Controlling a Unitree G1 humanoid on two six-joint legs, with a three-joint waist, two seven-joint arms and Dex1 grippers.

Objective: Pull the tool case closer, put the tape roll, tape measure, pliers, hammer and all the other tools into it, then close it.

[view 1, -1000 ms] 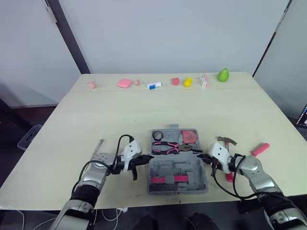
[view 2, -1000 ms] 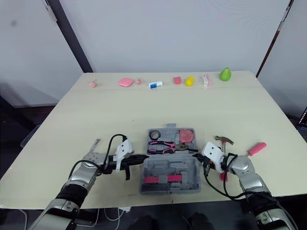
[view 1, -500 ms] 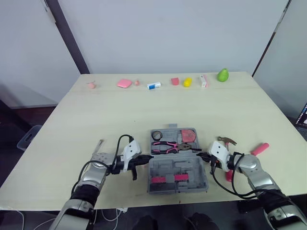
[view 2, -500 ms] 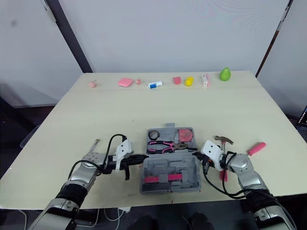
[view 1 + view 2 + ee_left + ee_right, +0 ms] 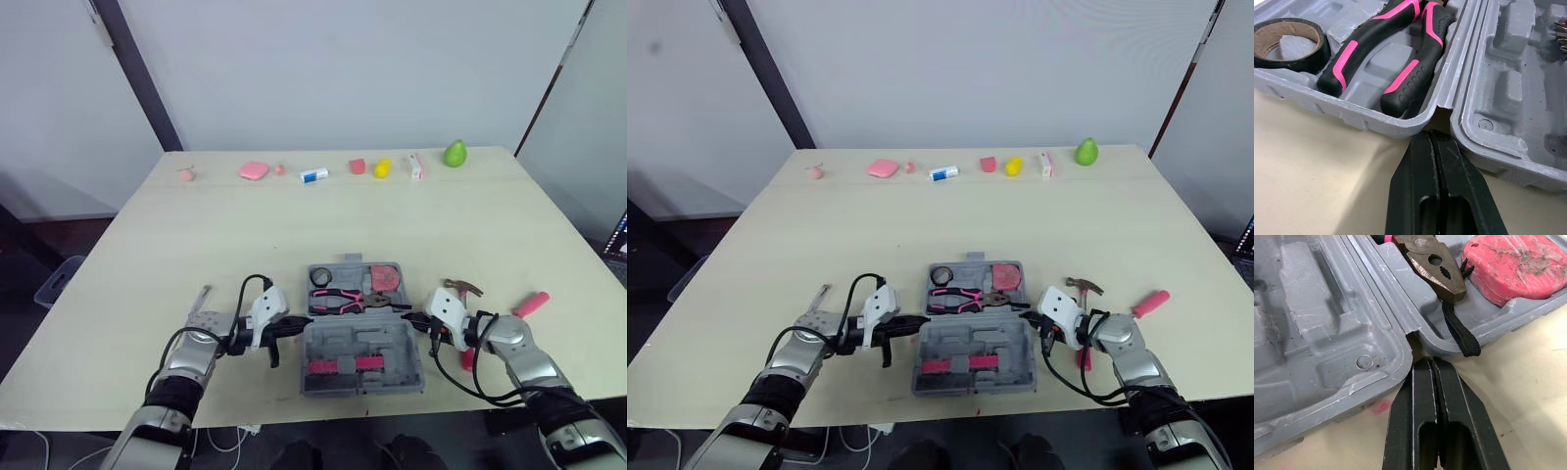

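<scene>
Tool case [image 5: 364, 342] lies open near the front edge of the worktop [image 5: 294, 225], a hand at each end of its hinge.
We find the left hand [image 5: 1431, 139] with fingers pressed together and empty, tip at the left hinge notch; the right hand [image 5: 1429, 364] likewise, closed on nothing, at the right notch. Tape roll [image 5: 1290, 44], pliers [image 5: 1396, 54] and tape measure [image 5: 1515, 264] sit in the far half. The hammer [image 5: 458, 288] lies on the worktop just right of the case.

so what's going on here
A robot is packing an open tool case. The tape roll, pliers and tape measure lie in its far half. The shut left hand and right hand point at the hinge gaps on either side. The hammer and a pink-handled tool lie outside, on the table.
</scene>
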